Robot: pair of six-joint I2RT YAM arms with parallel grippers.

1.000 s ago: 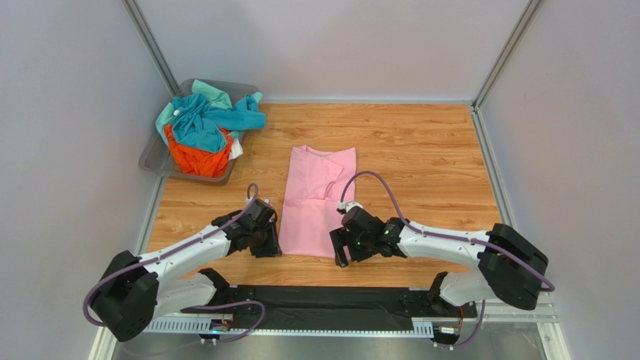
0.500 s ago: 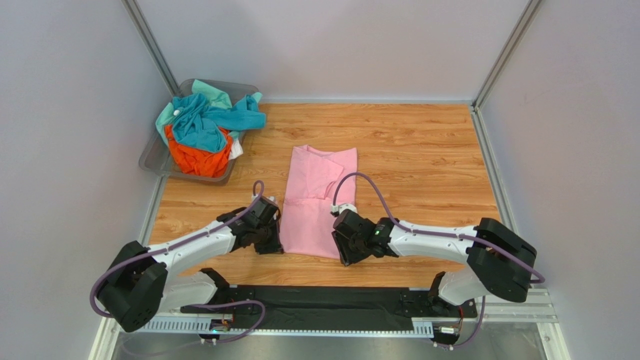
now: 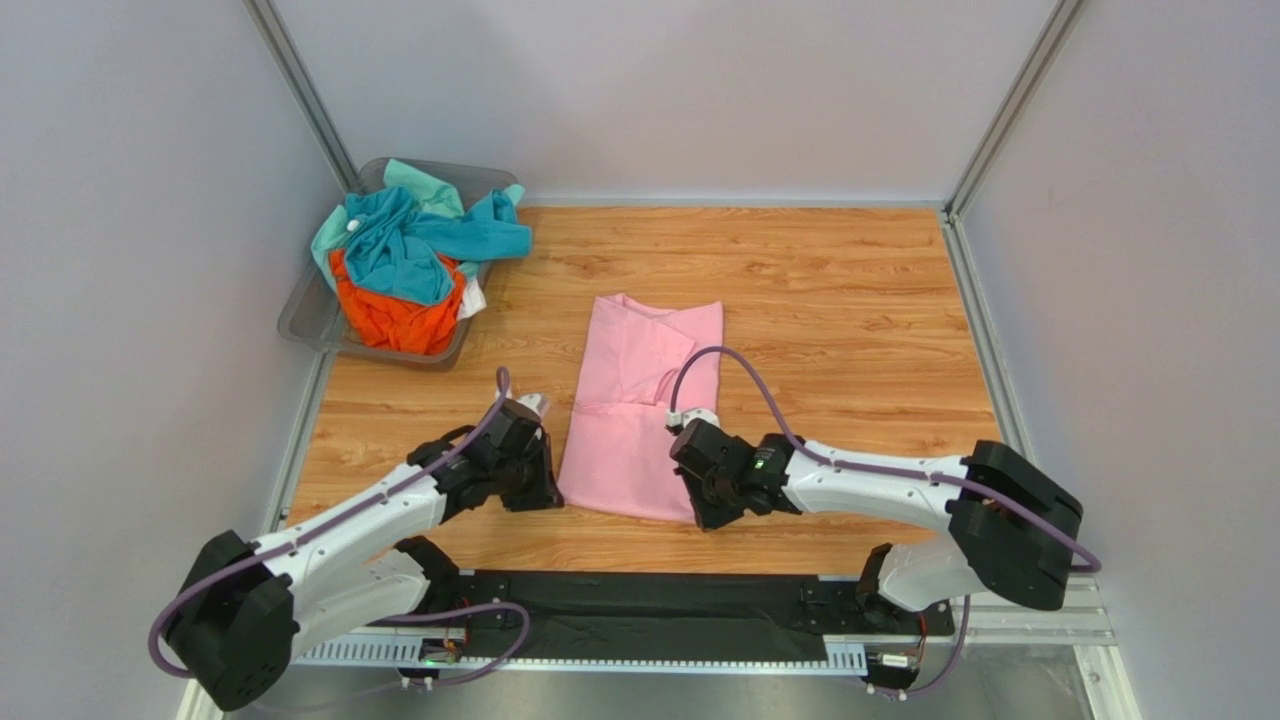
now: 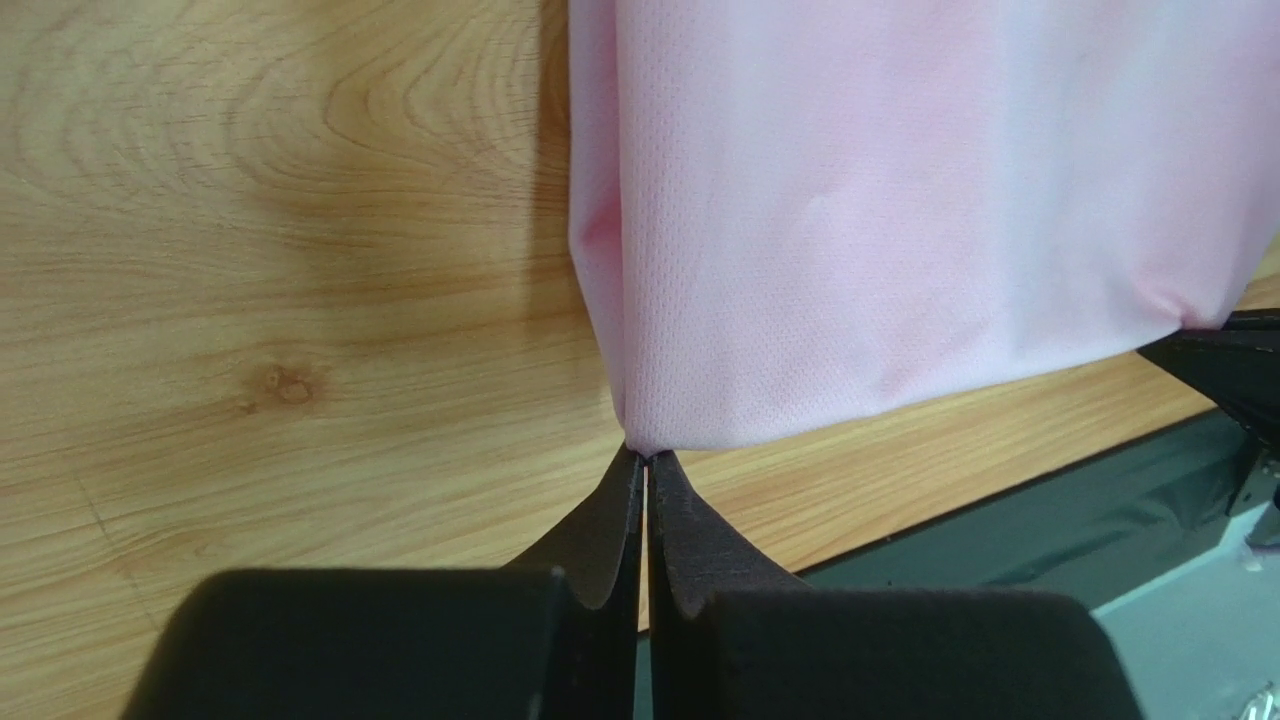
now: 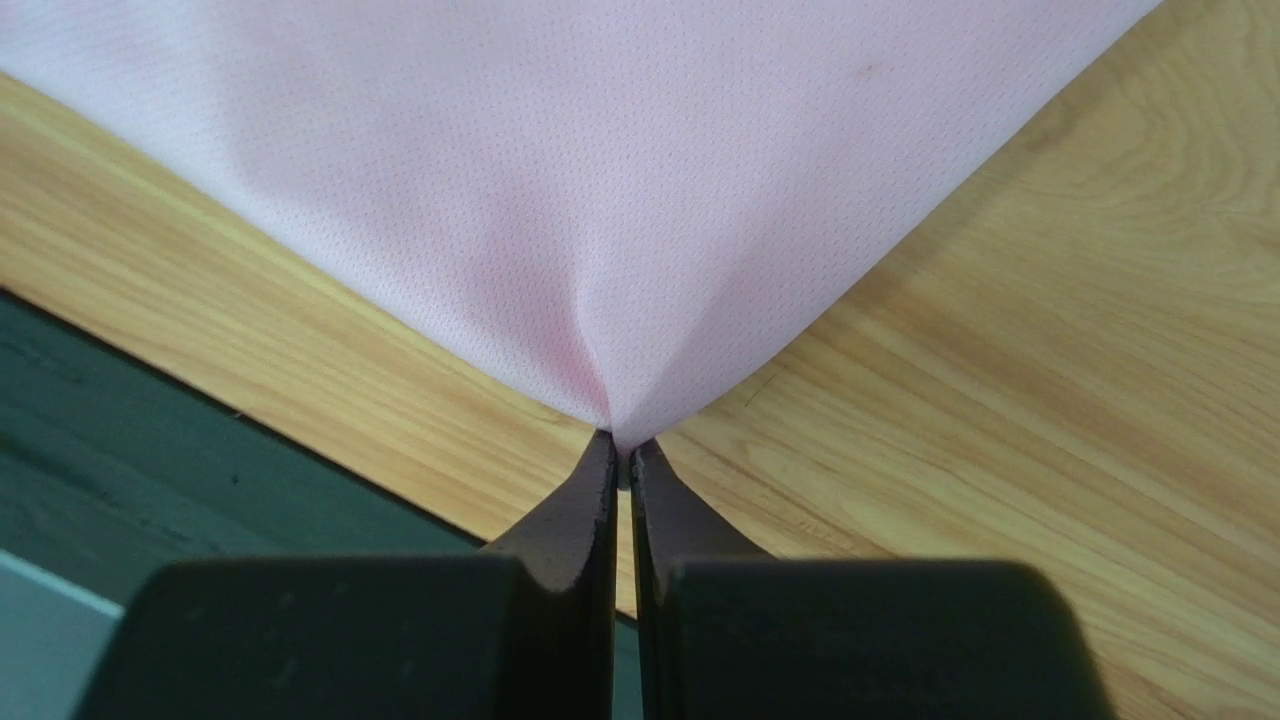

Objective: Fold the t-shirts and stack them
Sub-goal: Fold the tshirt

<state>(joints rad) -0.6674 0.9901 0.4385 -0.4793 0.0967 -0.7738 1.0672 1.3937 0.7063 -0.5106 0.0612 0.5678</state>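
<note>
The pink t-shirt [image 3: 643, 393] lies on the bench [image 3: 842, 300], right of the bin [image 3: 296, 324]. The left end effector [image 4: 645, 468] and right end effector [image 5: 621, 453] each clamp a hem corner, seemingly both layers. Lifting evenly, with the hem taut, should fold it cleanly toward the collar.

The left end effector [image 4: 646, 468] sits at the bottom centre, its two black fingers pressed together with only a thin seam between them. Their tips pinch the lower corner of the pink t-shirt [image 4: 902, 195], whose fine mesh fabric fills the upper right and folds along its left edge. Pale wooden desk [image 4: 271, 225] spreads to the left, with a small knot [image 4: 286, 387] in the grain. A black strip [image 4: 1022, 525] runs along the desk's edge at lower right.
</note>
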